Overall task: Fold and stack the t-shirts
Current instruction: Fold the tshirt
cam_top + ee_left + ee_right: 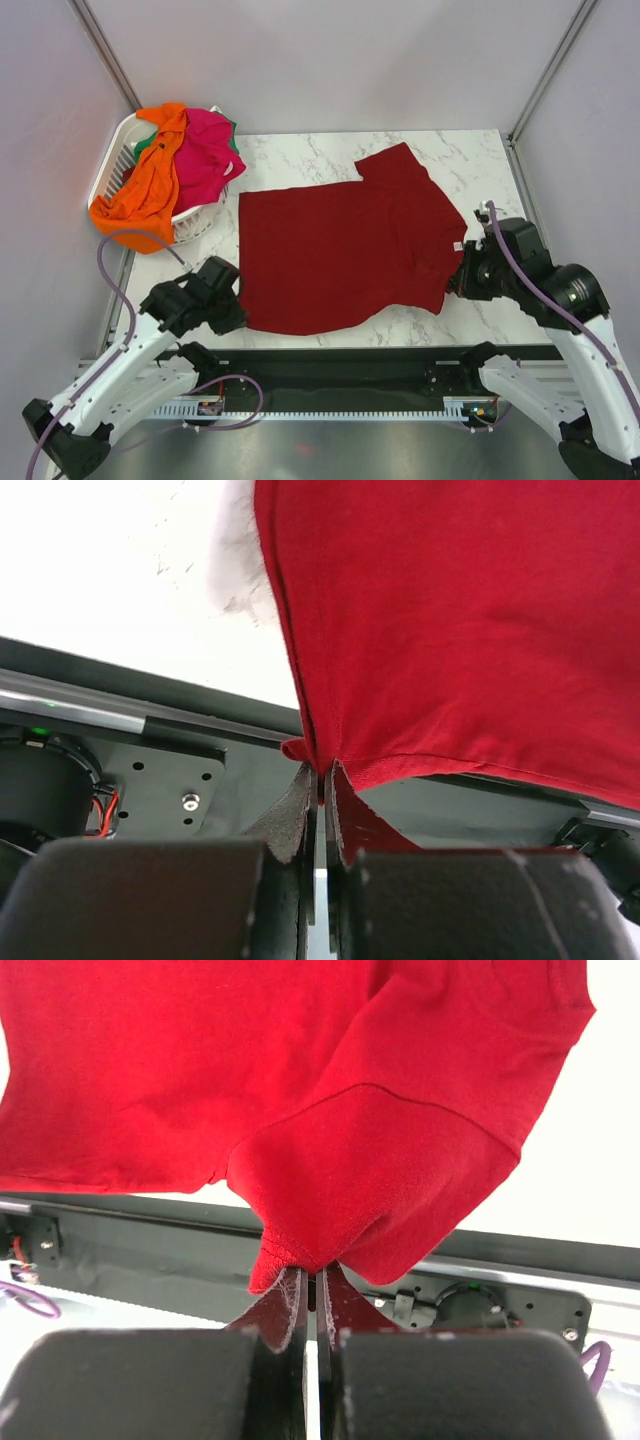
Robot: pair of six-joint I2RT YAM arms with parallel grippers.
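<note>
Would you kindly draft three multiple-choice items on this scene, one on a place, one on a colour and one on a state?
1. The white laundry basket stands: A at the far left corner of the table; B at its far right corner; C between the arms.
2. The t-shirt spread on the table is: A orange; B dark red; C green.
3. The left claw is: A open above the t-shirt; B shut on the t-shirt's near left corner; C shut on nothing.

Answers: 1 A, the top view shows it far left; 2 B, the flat cloth is dark red; 3 B, its wrist view shows the fingers pinching the hem corner.
</note>
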